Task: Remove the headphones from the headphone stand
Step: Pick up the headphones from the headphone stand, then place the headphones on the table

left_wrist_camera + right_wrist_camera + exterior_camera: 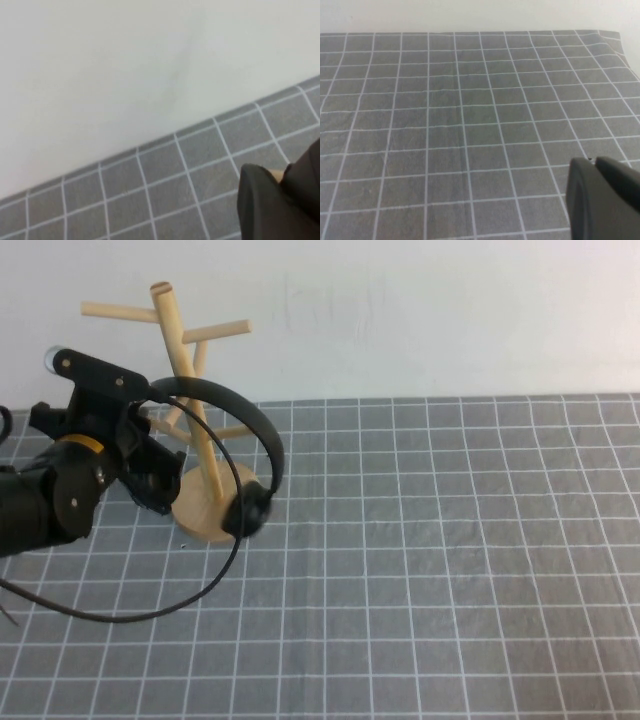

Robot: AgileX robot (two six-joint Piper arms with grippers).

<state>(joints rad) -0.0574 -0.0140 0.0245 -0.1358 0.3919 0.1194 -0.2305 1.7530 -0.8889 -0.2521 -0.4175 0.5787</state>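
Observation:
The black headphones (pixel 262 440) hang tilted beside the light wooden headphone stand (pixel 186 360) at the table's far left. Their thin band arches across the pole, and one round ear cup (pixel 249 511) hangs in front of the disc base (pixel 205 510). The other cup is hidden behind my left gripper (pixel 152 472), which is shut on that end of the headphones just left of the pole. A thin black cable (pixel 190 595) loops through the air from my left gripper back towards the arm. In the left wrist view the dark fingers (pixel 260 205) fill the corner. My right gripper (pixel 594 162) is shut and empty over bare mat, out of the high view.
A grey mat with a white grid (pixel 430 560) covers the table. A white wall (pixel 420 310) stands right behind the stand. The stand's angled pegs (pixel 120 311) stick out to both sides near my left arm.

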